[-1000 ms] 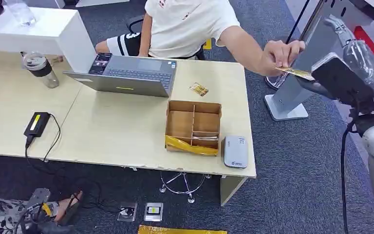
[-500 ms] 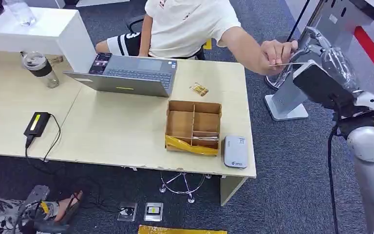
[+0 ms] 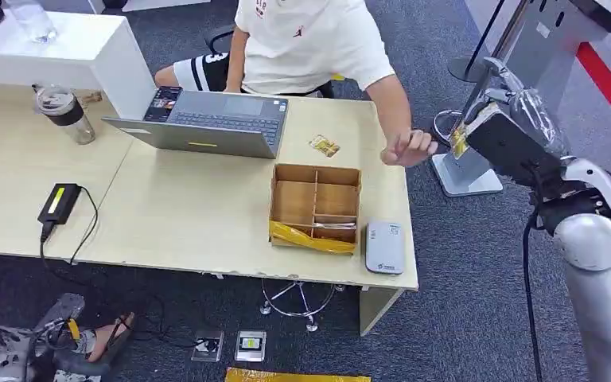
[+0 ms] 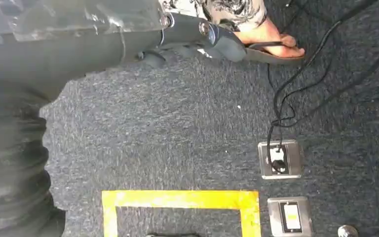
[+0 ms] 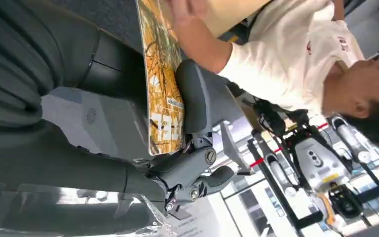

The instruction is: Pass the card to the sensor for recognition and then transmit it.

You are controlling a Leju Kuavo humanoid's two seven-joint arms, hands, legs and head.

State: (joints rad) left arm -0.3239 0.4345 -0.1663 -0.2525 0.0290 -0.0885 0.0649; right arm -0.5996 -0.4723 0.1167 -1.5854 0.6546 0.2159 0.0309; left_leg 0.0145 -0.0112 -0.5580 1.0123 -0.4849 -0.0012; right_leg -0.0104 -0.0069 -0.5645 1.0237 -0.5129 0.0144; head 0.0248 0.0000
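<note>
The card is gripped edge-on in the right hand, likely so a face can be presented to the sensor on the desk. The person's hand is seen just beside it, released. The left hand hangs with fingers curled, nothing held.

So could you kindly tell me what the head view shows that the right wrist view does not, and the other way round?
Head view alone: the desk with the laptop, the divided cardboard box, the grey reader and a second card.

Right wrist view alone: the print on the held card's face, close up, and the thumb pressing on it.

Both: the right hand holding the card, and the person in a white shirt.
</note>
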